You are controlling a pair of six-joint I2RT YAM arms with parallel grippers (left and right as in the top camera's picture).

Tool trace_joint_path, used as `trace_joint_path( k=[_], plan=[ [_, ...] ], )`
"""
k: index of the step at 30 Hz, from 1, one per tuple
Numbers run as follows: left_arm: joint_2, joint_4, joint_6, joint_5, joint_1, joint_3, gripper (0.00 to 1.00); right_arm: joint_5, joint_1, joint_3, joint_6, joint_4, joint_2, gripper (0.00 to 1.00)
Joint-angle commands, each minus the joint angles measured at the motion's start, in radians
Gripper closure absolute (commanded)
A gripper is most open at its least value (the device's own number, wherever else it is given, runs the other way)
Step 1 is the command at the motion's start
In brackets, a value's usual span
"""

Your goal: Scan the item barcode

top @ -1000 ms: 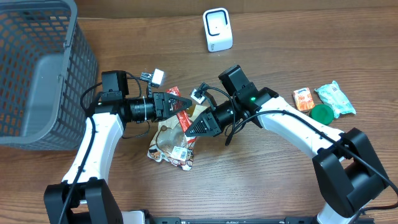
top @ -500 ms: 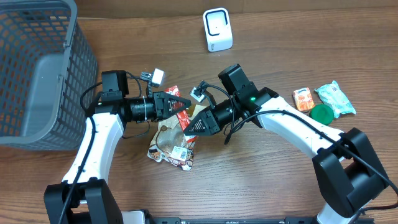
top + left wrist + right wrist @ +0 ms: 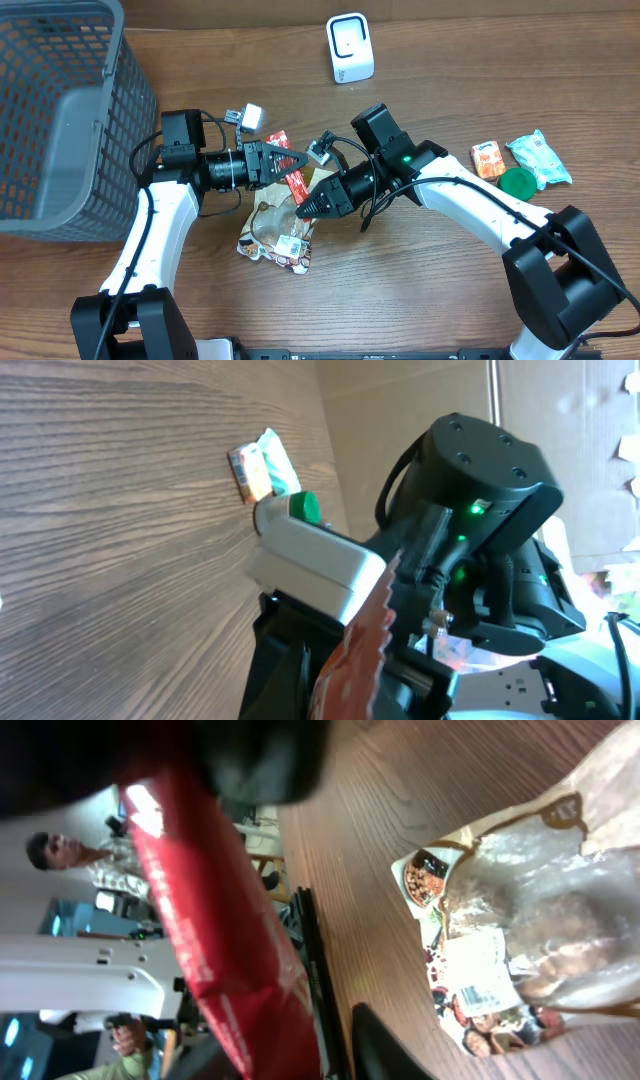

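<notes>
So we've got the red packet (image 3: 296, 186) off the table, pinched tight in the left gripper (image 3: 298, 161) near the middle of the desk, just above the clear snack bag (image 3: 272, 232). The right gripper (image 3: 306, 207) sits right up against the packet's lower end, but we honestly can't tell if its jaws are apart or nipping the wrapper. The white scanner (image 3: 350, 47) is well apart at the far edge and the packet isn't facing it, so by our read the pickup is done and the scan isn't. What's left is probably finding the barcode, which we can't spot, and turning it toward the scanner.
</notes>
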Motion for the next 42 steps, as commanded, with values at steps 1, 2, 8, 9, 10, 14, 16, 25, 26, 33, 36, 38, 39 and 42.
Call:
trace_joint_path(
  k=[1,2,8,9,10,14,16,25,26,33,36,38,39,42],
  plan=[
    [-0.009,0.008,-0.025,0.042,-0.003,-0.007,0.96,-0.049,-0.016,0.004,-0.005,0.006,-0.033,0.79],
    [-0.009,0.008,-0.025,0.042,0.000,-0.007,0.96,-0.085,-0.026,0.004,-0.005,0.012,-0.033,0.79],
    [-0.009,0.018,-0.025,0.089,0.002,-0.007,0.96,-0.229,-0.075,0.004,-0.005,0.050,-0.033,0.77],
    [-0.009,0.023,-0.025,0.106,0.002,-0.007,0.96,-0.233,-0.082,0.004,-0.004,0.049,-0.033,0.77],
    [-0.009,0.030,-0.025,0.123,0.003,-0.007,0.96,-0.235,-0.088,0.004,-0.004,0.049,-0.033,0.77],
    [-0.009,0.069,-0.051,0.139,0.003,-0.007,0.96,-0.259,-0.102,0.004,-0.004,0.049,-0.033,0.75],
    [-0.009,0.090,-0.068,0.139,0.003,-0.007,0.96,-0.270,-0.102,0.004,-0.004,0.049,-0.033,0.75],
    [-0.009,0.113,-0.085,0.139,0.007,-0.007,0.96,-0.269,-0.101,0.004,-0.005,0.045,-0.033,0.92],
    [-0.009,0.113,-0.085,0.139,0.009,-0.007,0.96,-0.269,-0.101,0.004,-0.005,0.045,-0.033,0.96],
    [-0.009,0.116,-0.085,0.024,0.010,-0.007,0.94,-0.209,-0.101,0.004,-0.054,0.048,-0.033,0.96],
    [-0.009,0.117,-0.085,-0.074,0.010,-0.007,0.56,-0.113,-0.101,0.004,-0.054,0.039,-0.033,0.96],
    [-0.009,0.132,-0.085,-0.124,0.014,-0.007,0.20,-0.064,-0.103,0.004,-0.071,0.030,-0.033,0.96],
    [-0.009,0.147,-0.085,-0.141,0.018,-0.007,0.09,-0.051,-0.103,0.004,-0.103,0.024,-0.033,0.96],
    [-0.009,0.217,-0.111,-0.153,0.044,-0.007,0.00,-0.025,-0.103,0.004,-0.175,0.013,-0.033,0.96]
  ],
)
